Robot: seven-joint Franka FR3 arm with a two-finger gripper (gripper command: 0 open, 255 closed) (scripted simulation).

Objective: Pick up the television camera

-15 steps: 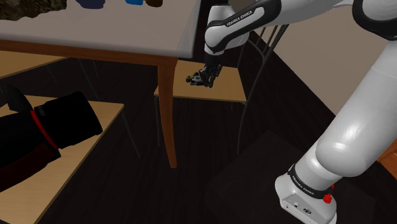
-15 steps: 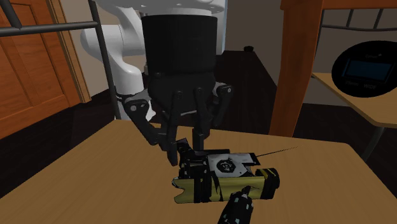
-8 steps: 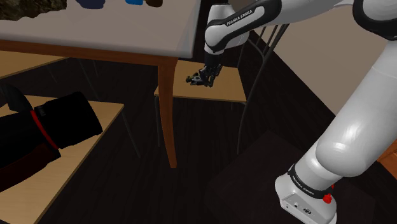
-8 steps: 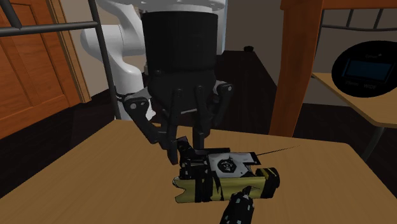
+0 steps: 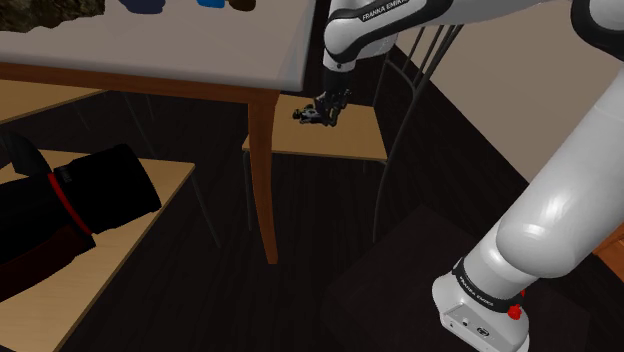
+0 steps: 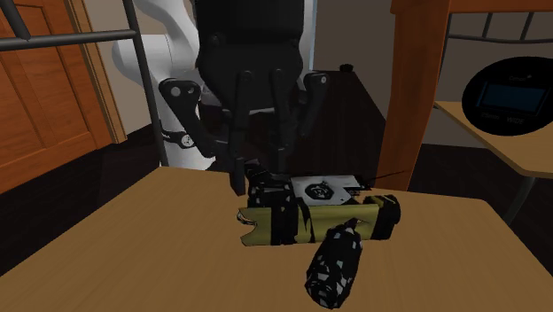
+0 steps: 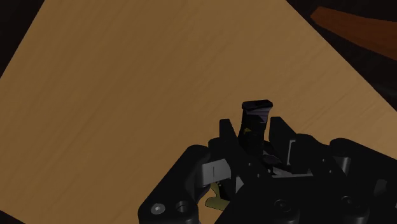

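— Where does the arm stand?
— The white arm (image 5: 560, 190) rises from its dark stand (image 5: 385, 290) at the lower right and reaches up and left, past the corner of the grey-topped table (image 5: 200, 60).
— And the gripper?
— The black gripper (image 5: 328, 108) points down over a light wooden chair seat (image 5: 345, 147), near the table's brown leg (image 5: 263, 190), with the small dark television camera (image 5: 310, 115) at its fingertips.
— At the left?
— A black bundle with a red band (image 5: 80, 195) lies on a second wooden surface (image 5: 150, 228).

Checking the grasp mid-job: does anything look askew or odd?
Only the grip: the gripper clasps the television camera near one end, so most of its body juts sideways over the chair seat.
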